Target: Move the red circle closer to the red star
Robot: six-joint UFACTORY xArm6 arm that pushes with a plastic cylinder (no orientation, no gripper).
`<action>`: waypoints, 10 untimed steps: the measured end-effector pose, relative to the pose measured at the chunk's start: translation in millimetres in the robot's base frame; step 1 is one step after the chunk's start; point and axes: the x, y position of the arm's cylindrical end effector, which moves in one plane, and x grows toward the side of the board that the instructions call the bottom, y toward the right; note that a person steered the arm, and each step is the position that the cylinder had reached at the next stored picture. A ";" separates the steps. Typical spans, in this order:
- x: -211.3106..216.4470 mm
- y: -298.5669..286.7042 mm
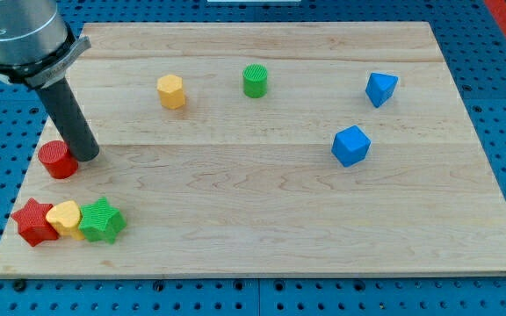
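The red circle [57, 159] lies on the wooden board at the view's left. The red star [33, 221] lies below it near the board's bottom left corner, a short gap apart. My tip [87, 156] rests on the board just right of the red circle, touching or nearly touching its right side. The dark rod rises from there toward the view's top left.
A yellow heart [64, 218] touches the red star's right side, and a green star [103, 220] sits right of the heart. A yellow hexagon [171, 90] and green circle [256, 80] lie near the top. Two blue blocks [380, 88] [350, 146] lie at the right.
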 end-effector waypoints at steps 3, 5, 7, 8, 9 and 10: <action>2.0 -24.1; 11.5 -24.1; -1.0 -58.7; 22.9 -56.5; 33.9 -53.3; 12.3 -55.3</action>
